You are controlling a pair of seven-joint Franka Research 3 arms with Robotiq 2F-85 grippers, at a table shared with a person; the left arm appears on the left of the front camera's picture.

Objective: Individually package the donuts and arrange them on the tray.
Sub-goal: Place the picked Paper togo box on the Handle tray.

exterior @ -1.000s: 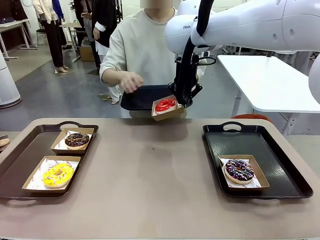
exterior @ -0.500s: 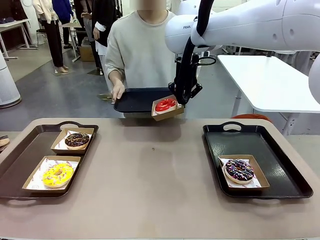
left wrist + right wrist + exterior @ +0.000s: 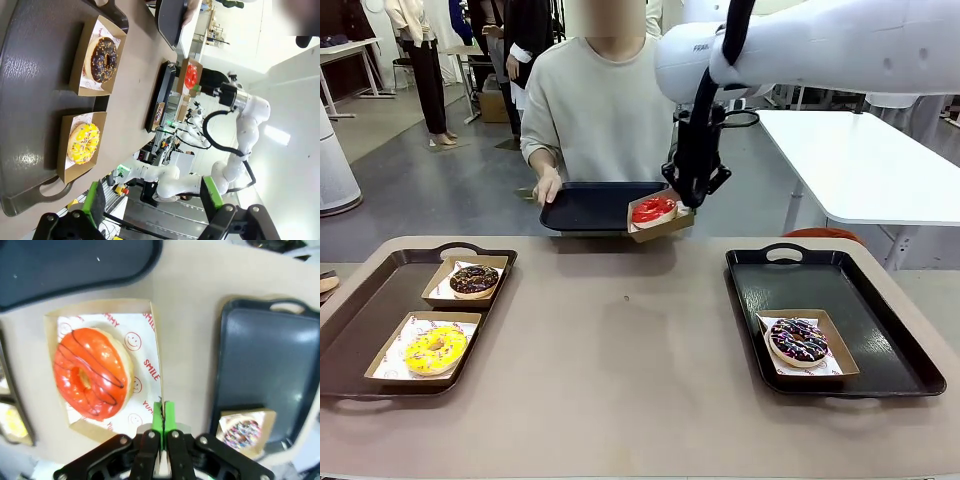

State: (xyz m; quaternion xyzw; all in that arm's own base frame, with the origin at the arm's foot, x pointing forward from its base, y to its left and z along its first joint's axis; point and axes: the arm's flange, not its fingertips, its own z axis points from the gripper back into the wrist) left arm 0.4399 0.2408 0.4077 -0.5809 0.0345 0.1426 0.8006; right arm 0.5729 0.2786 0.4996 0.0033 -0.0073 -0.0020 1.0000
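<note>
Clamping the edge of a square brown cardboard box (image 3: 660, 222) lined with smiley-printed white paper, right tool (image 3: 162, 427) shut with green pads pressed flat together on the box wall, glossy red glazed ring donut (image 3: 653, 209) with dark stripes resting inside. Held aloft over the far part of the tan matte table (image 3: 630, 340), short of a dark smooth tray (image 3: 590, 205) gripped by a person's hand (image 3: 548, 186) at its left end. Hidden in the front view: the fingertips themselves, lost behind the box and the black tool body. Shown plainly from the right wrist: pads meeting on the box edge, and the print on the liner, partly cut off by the donut. Sitting in its own box on the right black handled tray (image 3: 900, 350), a dark purple-chocolate donut with white sprinkles (image 3: 799, 340). Lying on the left brown handled tray (image 3: 360, 310), a yellow-iced donut (image 3: 435, 349) near the front and a chocolate-brown glazed donut (image 3: 474, 280) behind it, each boxed. Seen from the left wrist, rolled sideways: left tool (image 3: 152, 202) spread wide and empty, hovering above that tray; speckled topping on the two donuts clearer there, the tray's far end cropped by the frame.
</note>
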